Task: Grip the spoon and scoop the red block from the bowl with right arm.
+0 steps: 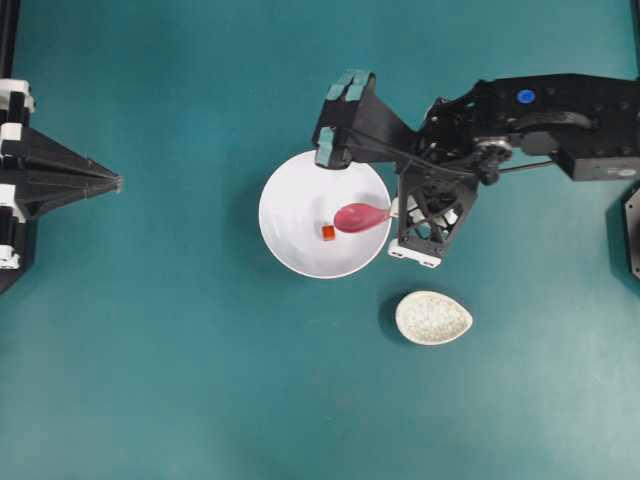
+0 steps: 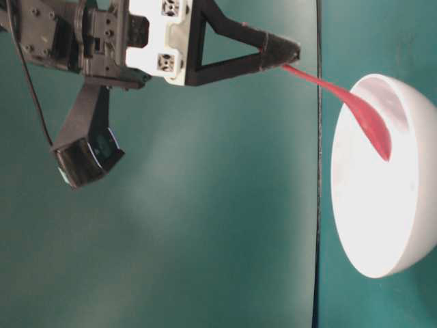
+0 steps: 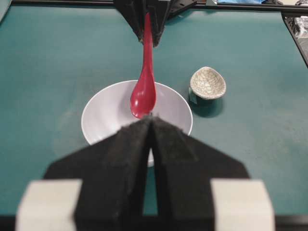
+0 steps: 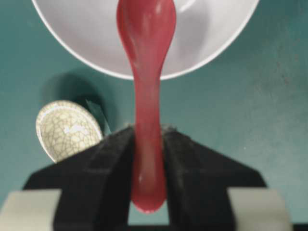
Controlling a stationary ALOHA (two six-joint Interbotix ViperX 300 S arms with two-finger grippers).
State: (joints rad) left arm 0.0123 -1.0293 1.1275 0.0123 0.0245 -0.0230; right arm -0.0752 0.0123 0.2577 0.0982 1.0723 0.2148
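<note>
Spoon [image 4: 147, 96] clamped in right fingers [image 4: 113, 159], scoop over bowl [image 1: 290, 205], red block [image 1: 328, 232] beside

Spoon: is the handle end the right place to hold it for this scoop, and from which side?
Yes. The right gripper clamps the spoon on its straight, narrow handle, coming from above, pointing almost straight down. That leaves the oval scoop free to reach the red block.
</note>
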